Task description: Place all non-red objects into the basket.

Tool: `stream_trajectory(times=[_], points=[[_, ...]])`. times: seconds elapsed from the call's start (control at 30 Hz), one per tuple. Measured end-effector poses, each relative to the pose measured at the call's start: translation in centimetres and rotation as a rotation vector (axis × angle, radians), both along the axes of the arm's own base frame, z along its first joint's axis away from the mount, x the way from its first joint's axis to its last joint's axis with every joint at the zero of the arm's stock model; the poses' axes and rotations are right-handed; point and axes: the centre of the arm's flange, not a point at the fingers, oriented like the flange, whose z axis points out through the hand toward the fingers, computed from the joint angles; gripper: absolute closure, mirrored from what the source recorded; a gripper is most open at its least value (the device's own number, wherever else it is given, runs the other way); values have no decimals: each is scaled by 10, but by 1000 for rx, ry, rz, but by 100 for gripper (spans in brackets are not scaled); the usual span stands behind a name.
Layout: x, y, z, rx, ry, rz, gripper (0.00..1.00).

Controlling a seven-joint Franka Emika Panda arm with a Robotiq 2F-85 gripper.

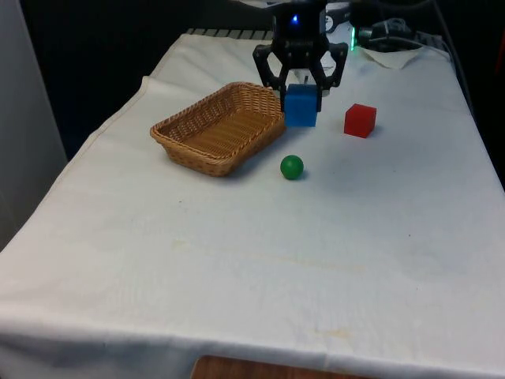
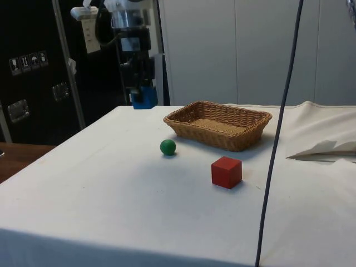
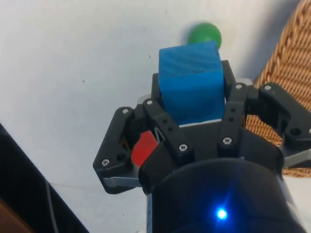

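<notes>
- Holding the blue cube (image 1: 300,106) pinched between its two fingers, the gripper (image 1: 301,88) hangs clear of the cloth near the table's far end; in the side view the cube (image 2: 144,97) sits above the tabletop line with nothing under it
- Wrist view: the cube (image 3: 191,82) is clamped on two opposite faces, the fingers pressed flat against it, and its lower face looks out towards the cloth
- Basket (image 1: 218,128), woven wicker, rectangular with low sloping walls, stands just beside the gripper on the front view's left; its near corner rim lies close to the cube's edge, though I cannot tell whether they overlap in height
- Basket interior (image 2: 221,125) holds nothing; all four rims are unobstructed from above
- Green ball (image 1: 292,166) rests on the cloth nearer the camera than the cube, just off the basket's corner on the front view's right, apart from the wicker
- Red cube (image 1: 360,120) sits on the cloth on the front view's right of the gripper, well apart from the basket and separate from the ball
- White cloth (image 1: 260,268) lies open across the whole near half of the table; its far right corner is rumpled into a fold (image 2: 322,149) in the side view
- Dark cable (image 2: 278,133) hangs down across the side view in front of the table
</notes>
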Motion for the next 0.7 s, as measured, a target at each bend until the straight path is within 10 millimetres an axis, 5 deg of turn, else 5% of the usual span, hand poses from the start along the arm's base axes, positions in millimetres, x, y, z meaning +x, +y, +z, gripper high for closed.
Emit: stream_trajectory(times=[0.7], points=[[-44,-36,2,17,1,-6,100]])
